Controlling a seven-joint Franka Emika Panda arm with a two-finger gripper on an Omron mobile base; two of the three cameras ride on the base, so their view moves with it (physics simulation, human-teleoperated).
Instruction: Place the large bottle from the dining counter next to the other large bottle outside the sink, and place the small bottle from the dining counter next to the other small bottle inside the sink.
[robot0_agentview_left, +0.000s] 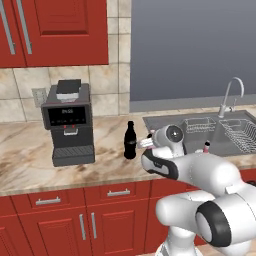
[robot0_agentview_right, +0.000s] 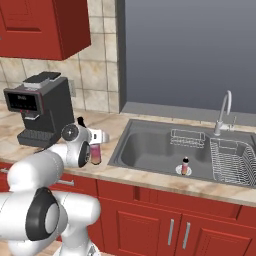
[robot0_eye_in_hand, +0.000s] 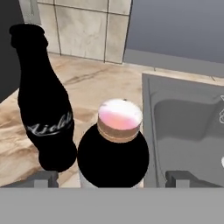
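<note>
A tall black cola-style bottle (robot0_agentview_left: 130, 140) stands on the marble counter left of the sink (robot0_agentview_left: 165, 121). Right beside it stands a second large bottle (robot0_eye_in_hand: 114, 151), dark-bodied with a tan neck and a pink cap; its pinkish side (robot0_agentview_right: 95, 153) shows under the hand. My gripper (robot0_eye_in_hand: 113, 177) hovers over this bottle, open, with a gap between each fingertip (robot0_eye_in_hand: 43, 178) and the bottle's body. The hand (robot0_agentview_left: 146, 143) sits just right of the black bottle. A small bottle (robot0_agentview_right: 185, 166) with a pink cap stands upright inside the sink basin, also seen behind my arm (robot0_agentview_left: 206, 146).
A black coffee machine (robot0_agentview_left: 68, 122) occupies the counter at the left. A wire dish rack (robot0_agentview_right: 232, 157) fills the sink's right part, with a smaller wire basket (robot0_agentview_right: 187, 137) at the back. The faucet (robot0_agentview_right: 223, 112) rises behind the sink. Red cabinets hang above and below.
</note>
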